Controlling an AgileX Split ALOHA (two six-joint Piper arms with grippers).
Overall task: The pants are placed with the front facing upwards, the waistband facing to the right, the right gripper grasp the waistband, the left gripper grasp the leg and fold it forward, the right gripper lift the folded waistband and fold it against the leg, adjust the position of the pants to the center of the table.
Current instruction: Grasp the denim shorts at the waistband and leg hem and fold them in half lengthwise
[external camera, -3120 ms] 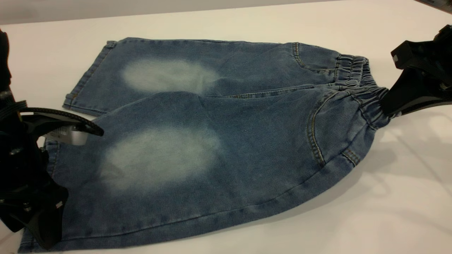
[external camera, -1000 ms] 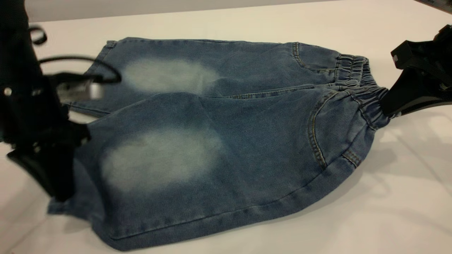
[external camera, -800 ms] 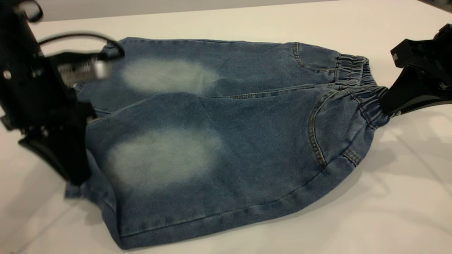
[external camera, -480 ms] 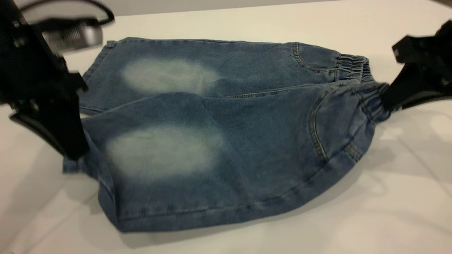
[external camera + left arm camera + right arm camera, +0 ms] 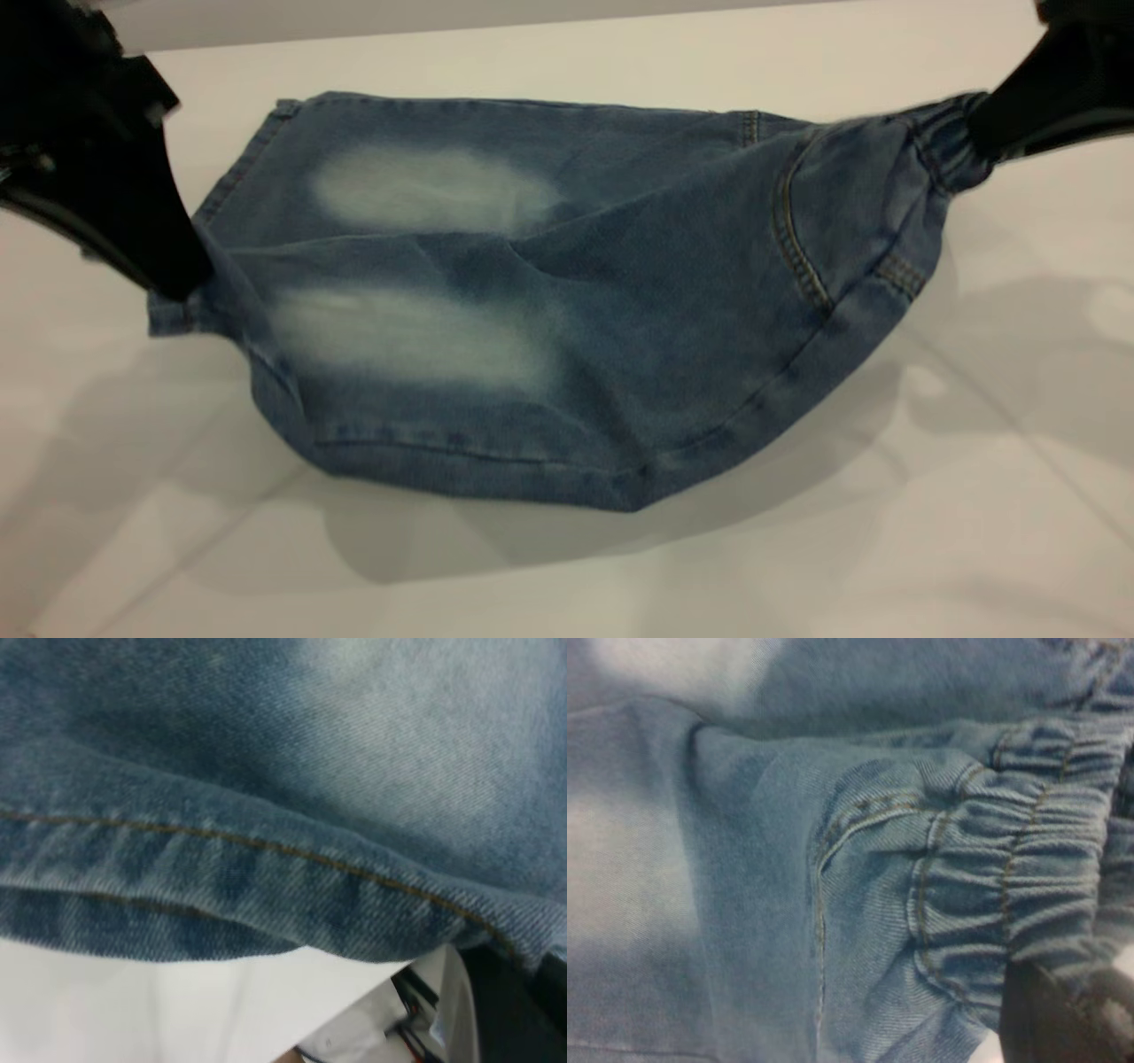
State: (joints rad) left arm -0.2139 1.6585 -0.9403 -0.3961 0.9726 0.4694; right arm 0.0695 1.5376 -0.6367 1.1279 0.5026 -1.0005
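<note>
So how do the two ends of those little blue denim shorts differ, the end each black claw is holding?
The gathered elastic waistband is ruffled and bunched; the leg hem is flat with a straight stitched edge. The right tool pinches the waistband at the exterior view's upper right and holds it higher; the left tool pinches the hem lower, at the left. Both ends are lifted off the white table, with the blue denim pants sagging between them.
</note>
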